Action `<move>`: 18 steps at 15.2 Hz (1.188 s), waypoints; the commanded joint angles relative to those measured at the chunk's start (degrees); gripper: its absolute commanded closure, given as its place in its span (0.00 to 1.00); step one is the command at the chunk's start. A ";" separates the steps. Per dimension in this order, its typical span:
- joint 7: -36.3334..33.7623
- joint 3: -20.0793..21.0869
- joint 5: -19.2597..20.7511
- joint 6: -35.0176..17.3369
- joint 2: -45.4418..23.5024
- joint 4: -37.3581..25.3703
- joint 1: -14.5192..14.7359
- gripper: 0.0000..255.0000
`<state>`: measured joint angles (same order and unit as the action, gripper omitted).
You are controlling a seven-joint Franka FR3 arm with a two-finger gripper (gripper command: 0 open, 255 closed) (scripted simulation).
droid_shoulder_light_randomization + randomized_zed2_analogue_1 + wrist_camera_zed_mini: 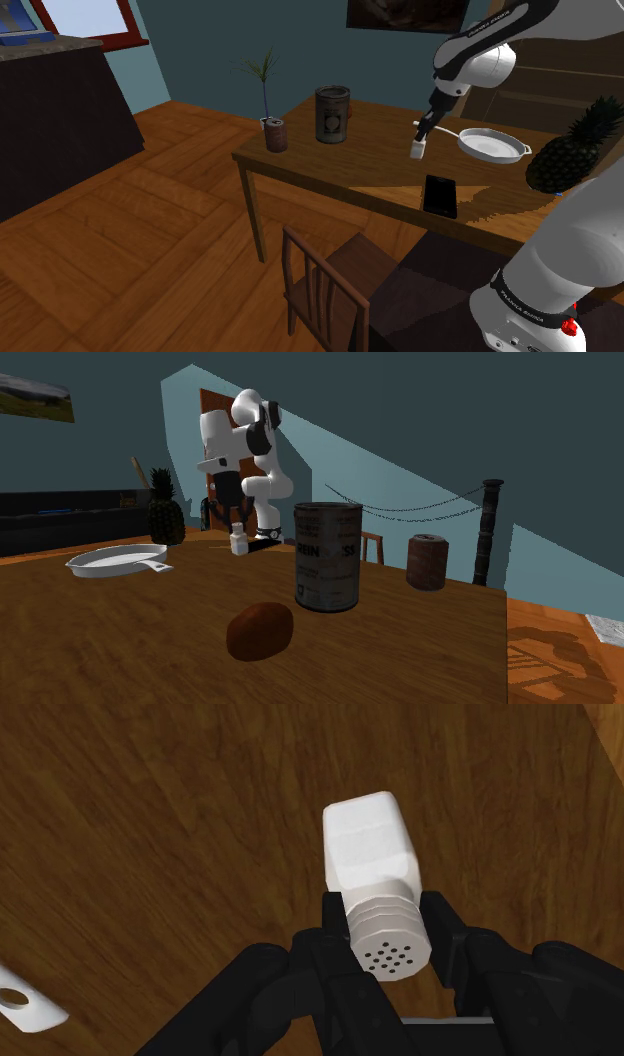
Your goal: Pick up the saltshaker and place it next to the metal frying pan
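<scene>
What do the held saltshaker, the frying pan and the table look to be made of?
The saltshaker: plain matte white, ridged cap with holes; plastic or ceramic, the look leaves it open.
The frying pan: pale grey-white with a soft sheen, possibly enamelled or metal, not certain.
The table: wood, brown with clear grain and slight gloss.

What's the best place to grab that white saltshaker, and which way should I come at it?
Take the ribbed round cap of the saltshaker, coming straight down from above. It is upright, the cap is narrower than the squarish body, and the shoulder below it gives a ledge against slipping. The tool clasps it exactly there now, one finger on each side.
</scene>
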<state>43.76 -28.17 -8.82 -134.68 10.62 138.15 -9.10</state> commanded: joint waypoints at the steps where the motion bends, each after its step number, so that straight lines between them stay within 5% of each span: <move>1: 1.21 -0.37 -1.28 -2.00 -1.50 0.73 0.35 1.00; 8: 1.21 -0.36 -1.28 -2.00 -1.50 0.73 0.33 1.00; 9: 1.21 -0.35 -1.28 -1.99 -1.50 0.73 0.33 0.00; 14: 1.21 -0.36 -1.28 -2.00 -1.50 0.73 0.34 0.00; 18: -1.70 0.30 2.86 5.34 3.84 -1.97 -1.20 0.00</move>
<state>42.62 -28.02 -6.80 -130.91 13.31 136.65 -9.97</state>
